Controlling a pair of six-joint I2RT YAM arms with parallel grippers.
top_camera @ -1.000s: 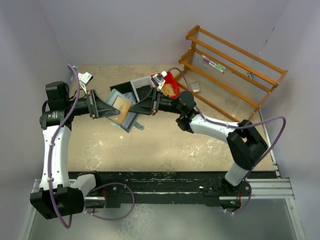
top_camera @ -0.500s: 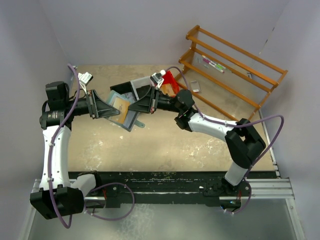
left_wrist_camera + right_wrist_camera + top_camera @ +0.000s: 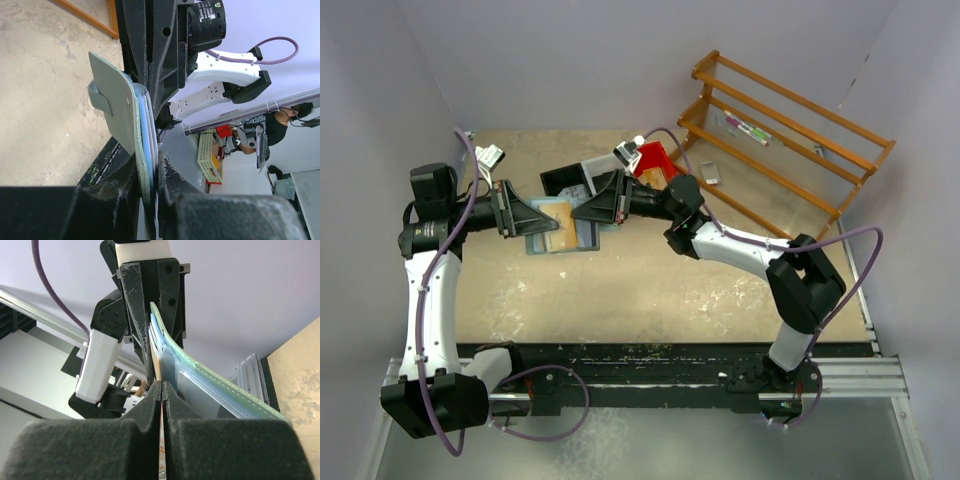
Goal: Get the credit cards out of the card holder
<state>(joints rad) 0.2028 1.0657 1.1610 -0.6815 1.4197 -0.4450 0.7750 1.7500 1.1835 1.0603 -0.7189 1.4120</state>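
– Top external: where is the card holder [image 3: 558, 228]?
– Off the worktop [image 3: 620, 290], held up between the two arms, left of centre. The left gripper [image 3: 527, 221] is clamped on one end of it. The left wrist view shows its fingers [image 3: 172, 185] squeezed on the mint cover and the clear pages together.
– And the right gripper [image 3: 580, 212]?
– Clenched too, at the opposite end. In the right wrist view its fingertips meet on a thin tan edge. I take that to be one of the credit cards [image 3: 157, 367], though a pocket page could be caught with it; I can't rule that out.
– So which way does the pull go?
– The holder's long axis runs from one gripper to the other, nearly level, and the tan card lies across it. The right gripper sits at the open side. I judge the draw should go straight back along that line, away from the left gripper, which merely anchors.
– Risk?
– Any sideways tilt could bend the card against its pocket, or drag the whole holder out of the left grip.
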